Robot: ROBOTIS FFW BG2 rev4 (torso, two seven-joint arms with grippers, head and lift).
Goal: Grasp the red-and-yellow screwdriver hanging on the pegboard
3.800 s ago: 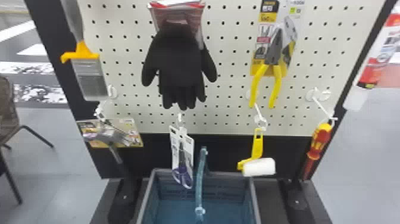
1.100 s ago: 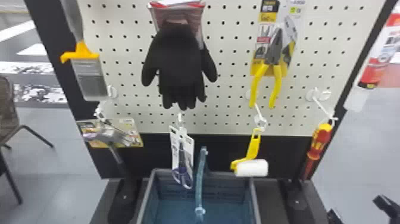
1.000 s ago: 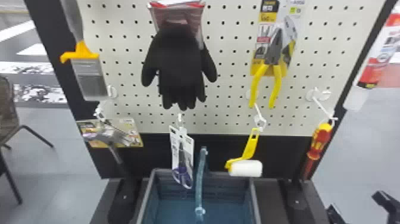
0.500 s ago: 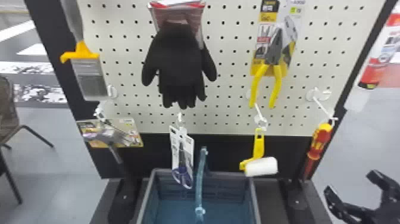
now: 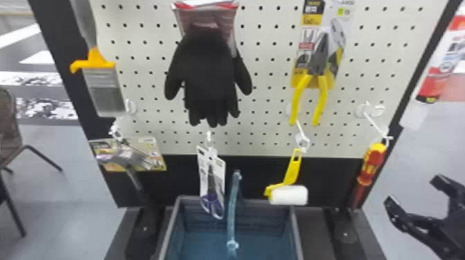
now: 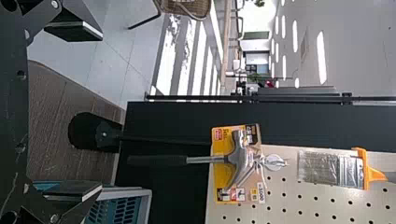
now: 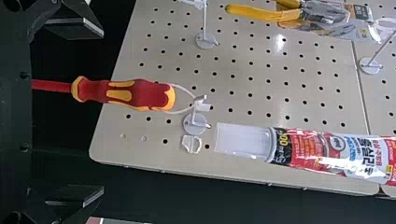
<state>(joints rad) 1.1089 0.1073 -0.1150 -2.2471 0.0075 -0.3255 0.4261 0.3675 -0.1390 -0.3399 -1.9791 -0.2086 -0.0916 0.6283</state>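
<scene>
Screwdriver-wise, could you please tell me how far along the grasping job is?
The approach looks partly done: the right gripper is raised to the right of the screwdriver, clear of it. Nothing is in hand, as its fingers are open and the screwdriver hangs by its loop from the white hook. Left to do, it seems: bring the fingers around it and close them.

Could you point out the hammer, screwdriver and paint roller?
Hammer (image 6: 240,157), left wrist view, on its metal head.
Screwdriver (image 7: 141,93), right wrist view, on its handle.
Paint roller (image 5: 289,195), head view, on its white sleeve.
</scene>
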